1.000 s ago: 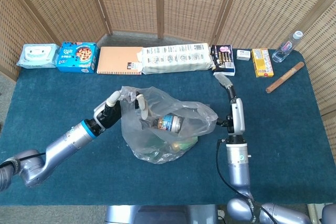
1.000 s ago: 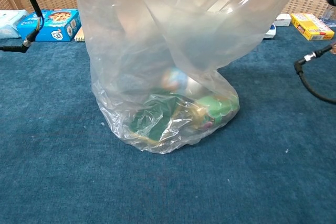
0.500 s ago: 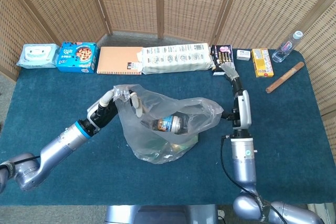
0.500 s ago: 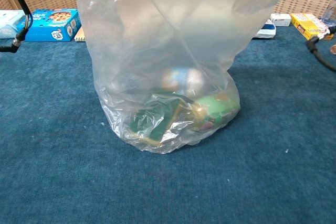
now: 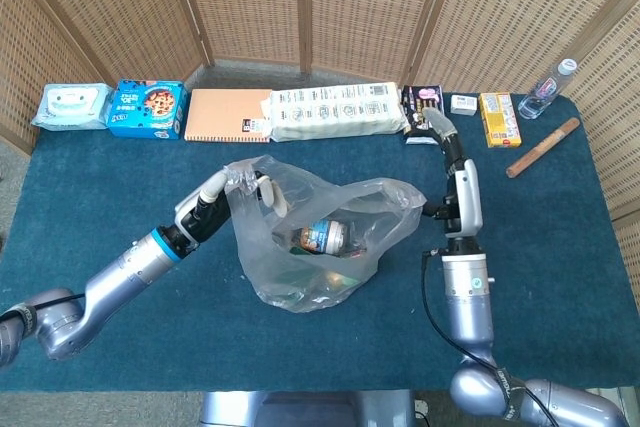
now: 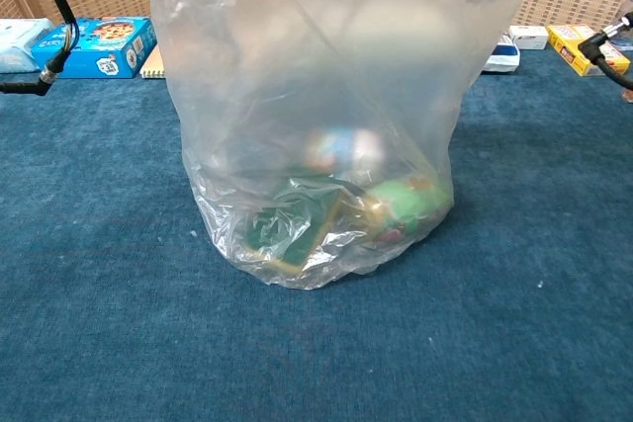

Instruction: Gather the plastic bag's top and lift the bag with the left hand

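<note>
Left hand at the bag's rim, bag standing mid-table

We see the left hand (image 5: 243,187) gripping the upper left edge of the clear plastic bag (image 5: 320,242), fingers curled over the film — the bag's base rests on the blue table (image 5: 120,197) at frame centre. The right hand (image 5: 441,128), upper right, is at the bag's right rim; whether its fingers are spread we cannot tell.

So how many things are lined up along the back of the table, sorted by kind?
Boxes: 4
Soft packs: 2
Notebook: 1
Water bottle: 1
Brown stick: 1
Total: 9
</note>
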Tool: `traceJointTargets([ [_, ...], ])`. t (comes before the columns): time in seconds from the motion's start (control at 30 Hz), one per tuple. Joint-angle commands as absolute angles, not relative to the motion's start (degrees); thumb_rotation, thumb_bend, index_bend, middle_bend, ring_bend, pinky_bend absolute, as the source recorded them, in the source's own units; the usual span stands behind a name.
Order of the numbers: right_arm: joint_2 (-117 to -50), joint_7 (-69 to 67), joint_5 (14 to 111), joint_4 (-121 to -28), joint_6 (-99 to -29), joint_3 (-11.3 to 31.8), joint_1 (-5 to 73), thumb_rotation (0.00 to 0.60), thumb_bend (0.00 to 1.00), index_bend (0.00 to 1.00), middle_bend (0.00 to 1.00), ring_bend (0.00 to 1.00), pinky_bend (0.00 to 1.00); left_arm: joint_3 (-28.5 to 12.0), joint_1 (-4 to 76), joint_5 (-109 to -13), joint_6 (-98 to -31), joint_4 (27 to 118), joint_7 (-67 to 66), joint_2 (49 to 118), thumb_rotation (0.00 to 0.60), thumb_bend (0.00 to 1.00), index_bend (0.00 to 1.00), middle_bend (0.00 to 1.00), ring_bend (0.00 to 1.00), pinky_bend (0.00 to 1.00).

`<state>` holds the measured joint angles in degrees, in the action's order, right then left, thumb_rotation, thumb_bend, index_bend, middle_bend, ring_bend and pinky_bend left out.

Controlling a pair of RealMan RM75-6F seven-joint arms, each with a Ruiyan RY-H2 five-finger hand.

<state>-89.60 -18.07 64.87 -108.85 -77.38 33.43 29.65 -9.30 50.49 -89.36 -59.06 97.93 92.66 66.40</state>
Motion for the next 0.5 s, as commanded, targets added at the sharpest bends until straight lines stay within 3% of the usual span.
traceJointTargets([
  [0.03,-89.1,-17.6,64.9,-109.6,-77.7,33.3,29.6,0.6,0.02,0.12,0.11,0.07,0.07,-9.5,50.8,-89.2,-58.5,97.8,92.3,66.6,0.0,0.15,0.51,0.47,0.42,0.31],
  [0.5,-87.1,-14.7,64.0,-112.1,-77.6,34.4,30.7,0.6,0.02,0.11,0.11,0.06,0.07,-10.0,52.1,-89.0,-56.6,97.8,90.8,68.3,0.0,0.15,0.51,0.4,0.35,0.28],
])
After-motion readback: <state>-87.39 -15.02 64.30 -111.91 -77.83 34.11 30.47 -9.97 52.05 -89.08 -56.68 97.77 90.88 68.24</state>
